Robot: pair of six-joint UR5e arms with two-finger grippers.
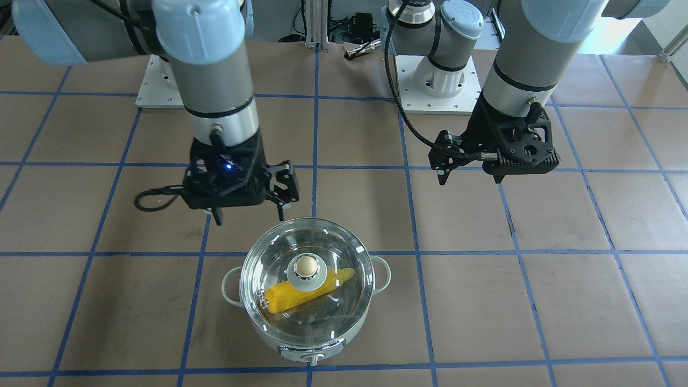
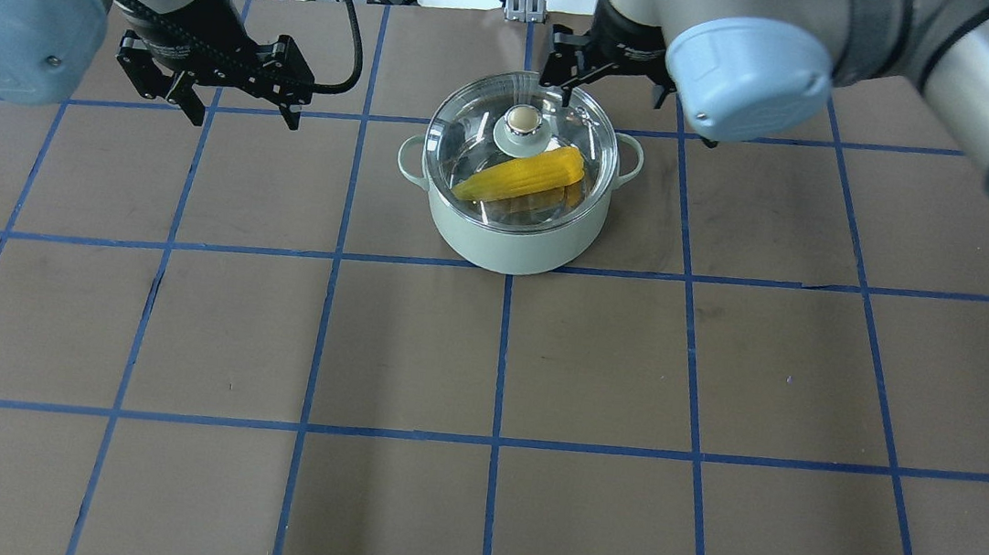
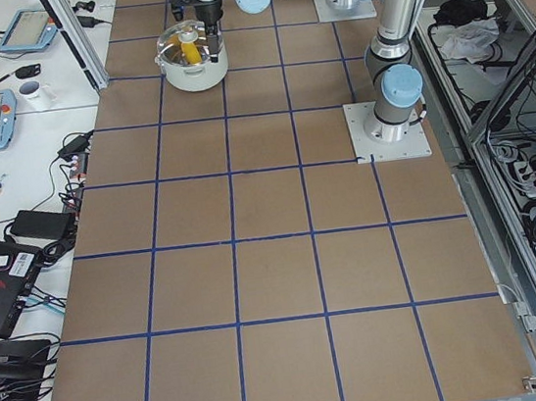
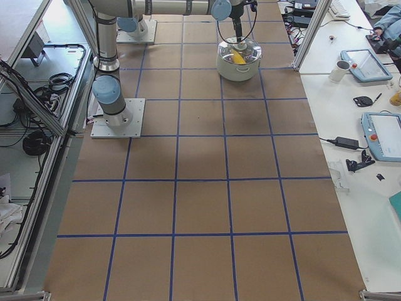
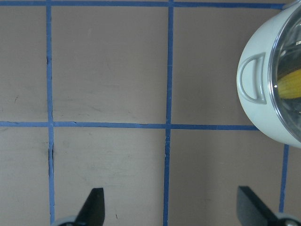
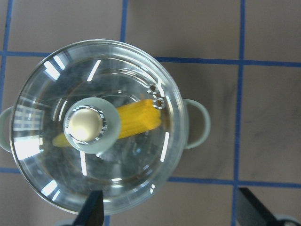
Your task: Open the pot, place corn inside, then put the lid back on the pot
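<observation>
The mint-green pot [image 1: 301, 350] stands on the table with the glass lid [image 1: 306, 236] seated on it. The yellow corn [image 1: 285, 295] lies inside, seen through the glass. My right gripper [image 1: 250, 216] is open and empty, hovering just behind the pot on the robot's side, clear of the lid's beige knob [image 1: 305, 265]. In the right wrist view the lid [image 6: 141, 75] and corn [image 6: 138, 120] lie below the open gripper [image 6: 171, 212]. My left gripper [image 1: 471, 180] is open and empty over bare table, well off to the pot's side; its wrist view shows the pot's handle [image 5: 251, 77].
The table is brown with a blue tape grid [image 2: 500, 352]. The two arm base plates [image 1: 435, 91] and cables [image 1: 360, 48] sit at the robot's edge. Desks with tablets and a mug [image 4: 341, 69] stand beyond the table's far side.
</observation>
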